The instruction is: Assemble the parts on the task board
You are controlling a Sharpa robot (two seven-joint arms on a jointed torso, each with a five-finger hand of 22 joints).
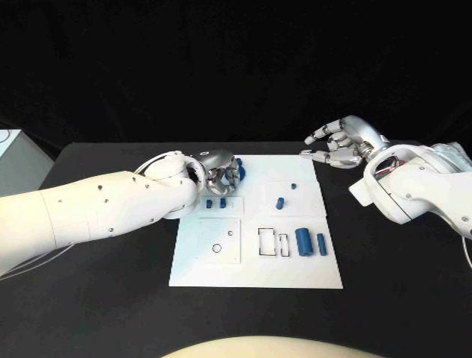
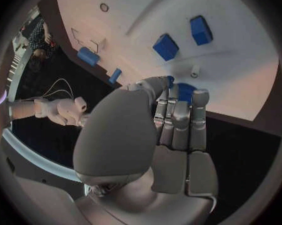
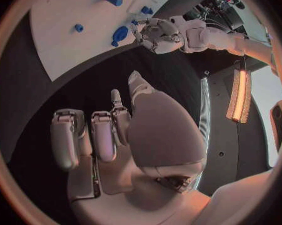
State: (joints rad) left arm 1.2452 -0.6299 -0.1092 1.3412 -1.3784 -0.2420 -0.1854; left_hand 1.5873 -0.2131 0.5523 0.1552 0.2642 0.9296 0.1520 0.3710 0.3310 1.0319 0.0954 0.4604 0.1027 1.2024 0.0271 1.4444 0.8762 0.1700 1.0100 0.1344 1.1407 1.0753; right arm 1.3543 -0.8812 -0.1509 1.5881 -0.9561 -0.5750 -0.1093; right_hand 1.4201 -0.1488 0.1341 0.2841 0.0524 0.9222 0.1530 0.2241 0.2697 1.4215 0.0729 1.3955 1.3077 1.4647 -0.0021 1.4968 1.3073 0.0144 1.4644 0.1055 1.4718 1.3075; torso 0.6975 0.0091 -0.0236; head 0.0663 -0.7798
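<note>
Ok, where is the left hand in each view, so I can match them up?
Head view: left hand over the task board's far left corner.
Left wrist view: left hand in the foreground, fingertips at the task board's edge.
Right wrist view: left hand at the task board's edge.
Shared landmark: the task board.

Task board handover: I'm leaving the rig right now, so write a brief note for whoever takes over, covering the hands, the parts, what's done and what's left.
Left hand: over the far left corner of the task board, fingers curled down at a blue part; a firm hold cannot be confirmed.
Right hand: raised off the board's far right corner, fingers apart, holding nothing.
Parts: two blue cylinders upright-looking at the near right beside the rectangular slots, two small pieces mid-board, two blocks by the left hand.
Done: unclear.
Left: most parts appear still loose.
</note>
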